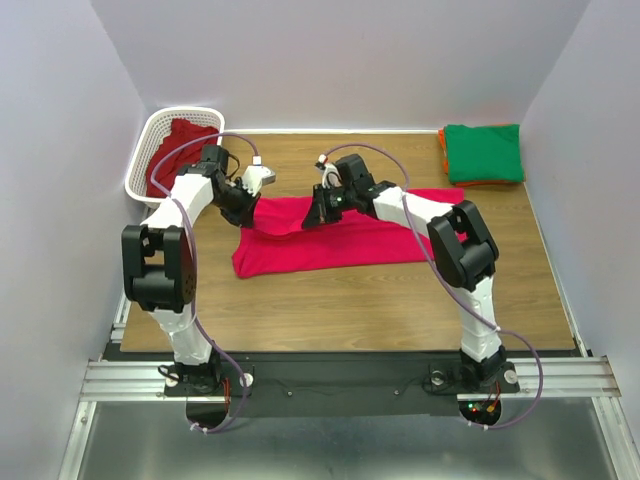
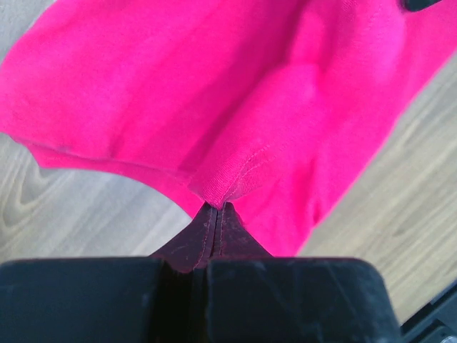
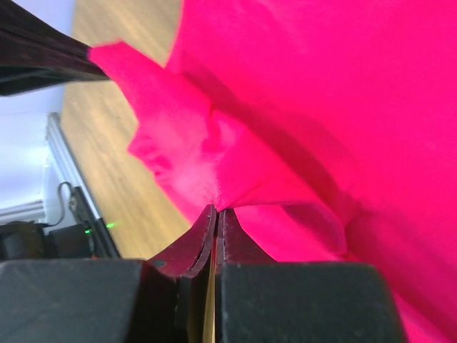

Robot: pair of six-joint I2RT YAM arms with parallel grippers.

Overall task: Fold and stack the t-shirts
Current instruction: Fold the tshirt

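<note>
A bright pink-red t-shirt (image 1: 330, 240) lies spread across the middle of the wooden table (image 1: 350, 310). My left gripper (image 1: 248, 208) is shut on its far left edge; in the left wrist view the cloth (image 2: 214, 107) bunches at the closed fingertips (image 2: 214, 211). My right gripper (image 1: 318, 212) is shut on the shirt left of its middle, with cloth (image 3: 300, 107) pinched at the fingertips (image 3: 216, 213). A green t-shirt (image 1: 484, 152) lies folded on an orange one (image 1: 442, 150) at the back right. A darker crimson t-shirt (image 1: 180, 140) sits in the basket.
A white lattice basket (image 1: 150, 150) stands at the back left corner, close behind my left arm. White walls close in the table on the left, back and right. The metal frame rail (image 1: 340, 375) runs along the near edge.
</note>
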